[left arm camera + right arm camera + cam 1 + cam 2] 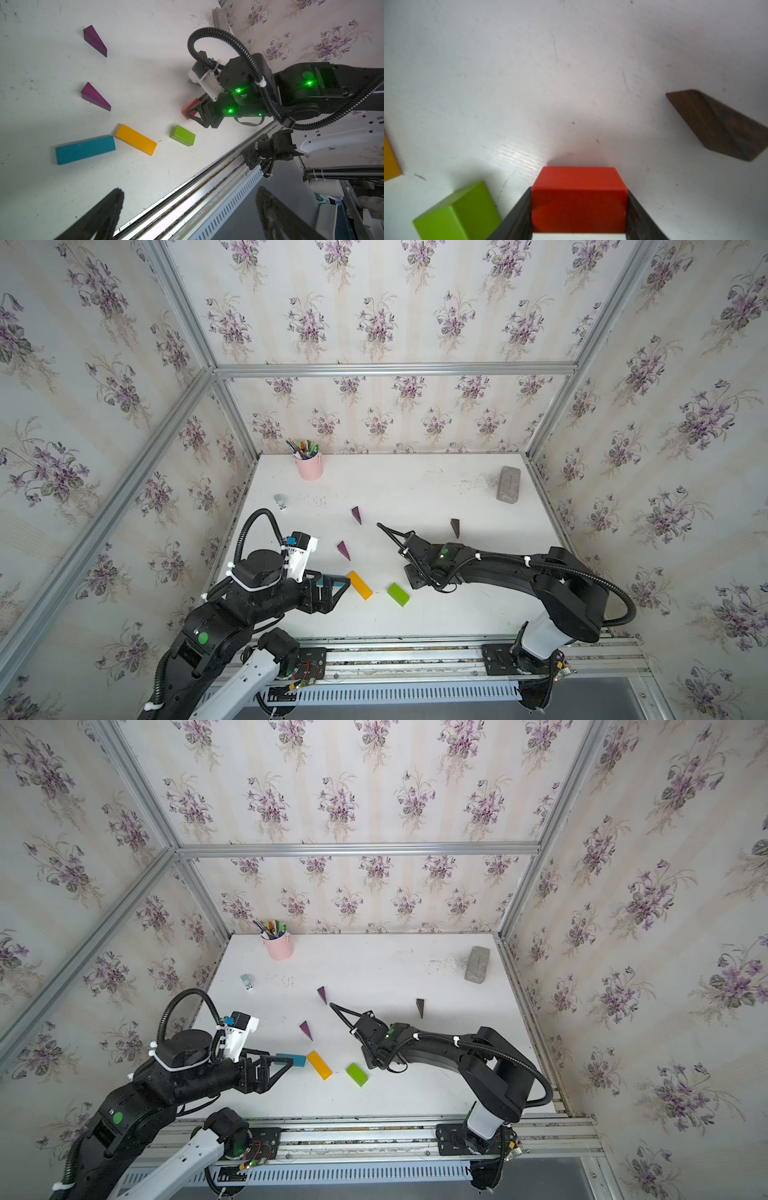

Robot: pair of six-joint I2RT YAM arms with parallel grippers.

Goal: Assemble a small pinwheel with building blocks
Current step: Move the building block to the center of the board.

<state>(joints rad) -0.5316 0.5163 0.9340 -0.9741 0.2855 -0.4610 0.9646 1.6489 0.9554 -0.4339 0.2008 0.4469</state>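
The right claw [579, 189] is pinching the red block [579, 207]. Its two fingers [521, 212] are pressing flat against opposite sides of the block with no gap showing, and the block's end is sticking out past the tips. The block is a short, glossy red bar with softly rounded edges. It is sitting low at the white counter [415, 489], but whether it is resting there or lifted clear I cannot tell. In both top views the right arm is hiding it.

The red block is sitting just beside the green block [456, 214], not touching it. A brown wedge [720, 126] is lying beyond the red block from the green block, well apart from both.

On the green block's other side the yellow bar [360, 585] is lying near it with a gap between. The blue bar [85, 149] is lying beyond that, its end just beside a corner of the yellow bar. Two purple wedges [356, 514] [343, 549] are lying farther from the green block than the yellow bar, apart from each other and from every bar.

The left claw [190, 189] is standing spread wide and gripping nothing. In a top view it is hanging over the blue bar's end farthest from the green block.
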